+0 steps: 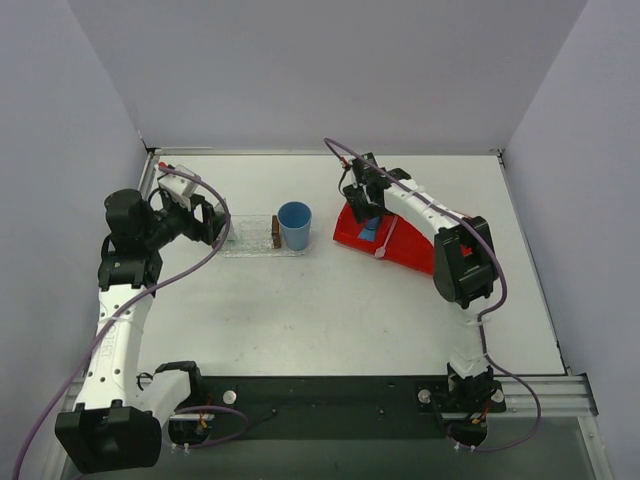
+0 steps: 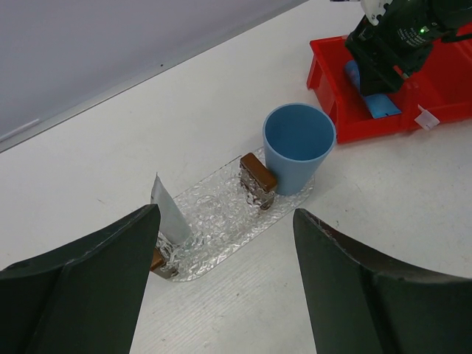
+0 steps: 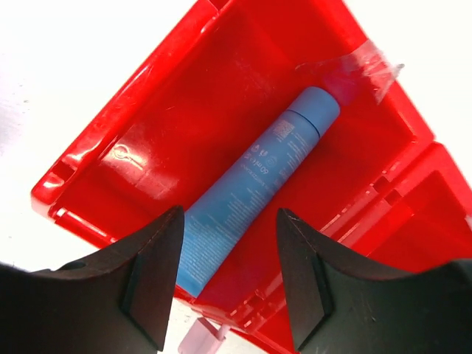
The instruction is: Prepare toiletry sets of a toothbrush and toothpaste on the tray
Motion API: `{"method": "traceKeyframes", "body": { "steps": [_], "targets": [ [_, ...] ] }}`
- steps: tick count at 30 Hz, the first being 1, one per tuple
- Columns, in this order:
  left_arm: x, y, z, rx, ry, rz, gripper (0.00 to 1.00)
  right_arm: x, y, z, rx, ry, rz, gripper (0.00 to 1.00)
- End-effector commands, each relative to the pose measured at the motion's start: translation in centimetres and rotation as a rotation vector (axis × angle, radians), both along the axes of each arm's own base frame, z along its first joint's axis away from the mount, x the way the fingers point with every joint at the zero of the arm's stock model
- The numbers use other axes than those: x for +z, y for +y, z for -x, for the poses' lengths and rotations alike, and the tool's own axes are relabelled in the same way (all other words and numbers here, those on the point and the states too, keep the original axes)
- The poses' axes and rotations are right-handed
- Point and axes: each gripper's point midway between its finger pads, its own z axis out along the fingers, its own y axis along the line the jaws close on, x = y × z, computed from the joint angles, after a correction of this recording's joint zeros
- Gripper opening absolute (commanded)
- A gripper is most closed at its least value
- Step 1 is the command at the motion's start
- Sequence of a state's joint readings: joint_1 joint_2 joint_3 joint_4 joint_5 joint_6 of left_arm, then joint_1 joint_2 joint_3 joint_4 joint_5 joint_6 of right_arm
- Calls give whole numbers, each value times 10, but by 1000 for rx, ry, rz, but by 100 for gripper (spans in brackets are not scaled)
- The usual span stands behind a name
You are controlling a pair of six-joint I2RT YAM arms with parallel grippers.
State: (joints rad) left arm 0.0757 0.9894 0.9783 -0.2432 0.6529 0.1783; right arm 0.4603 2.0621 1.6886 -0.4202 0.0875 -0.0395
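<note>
Over the red plastic bin [image 1: 410, 255] at right, your unclenched right gripper [image 3: 230, 217] straddles the flat blue toothpaste tube [image 3: 258, 177]; close, lift, carry it to the clear bumpy tray [image 2: 214, 199] by your gaping left gripper [image 2: 225, 214].

blue toothpaste [image 3: 251, 184]: lower end between fingers [image 3: 151, 280] | red bin [image 3: 184, 110]: cut by edge

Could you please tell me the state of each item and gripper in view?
blue toothpaste: flat in the red bin.
white-grey toothpaste: propped upright on the tray.
tape: on the red bin, end poking out from its wall.
blue cup: upright, looks empty.
left gripper: open, empty.
right gripper: open, straddling the blue toothpaste.
</note>
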Motion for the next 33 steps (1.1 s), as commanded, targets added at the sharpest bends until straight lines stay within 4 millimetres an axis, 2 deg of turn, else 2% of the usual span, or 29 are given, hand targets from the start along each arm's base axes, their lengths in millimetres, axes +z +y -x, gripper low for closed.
{"method": "traceKeyframes", "body": {
  "steps": [1, 12, 23, 28, 33],
  "targets": [
    [4, 1, 0, 4, -26, -1, 83, -2, 3, 0, -61, 19, 10, 48],
    [2, 1, 0, 6, -24, 0, 83, -24, 3, 7, -118, 72, 42, 48],
    [0, 2, -1, 12, -27, -7, 83, -47, -10, 10, -142, 108, 140, 48],
    [-2, 3, -2, 15, -28, -8, 83, -57, -9, 12, -134, 124, 166, 48],
    [-2, 3, -2, 15, -30, -15, 83, -63, -9, 12, -131, 135, 179, 44]
  ]
}}
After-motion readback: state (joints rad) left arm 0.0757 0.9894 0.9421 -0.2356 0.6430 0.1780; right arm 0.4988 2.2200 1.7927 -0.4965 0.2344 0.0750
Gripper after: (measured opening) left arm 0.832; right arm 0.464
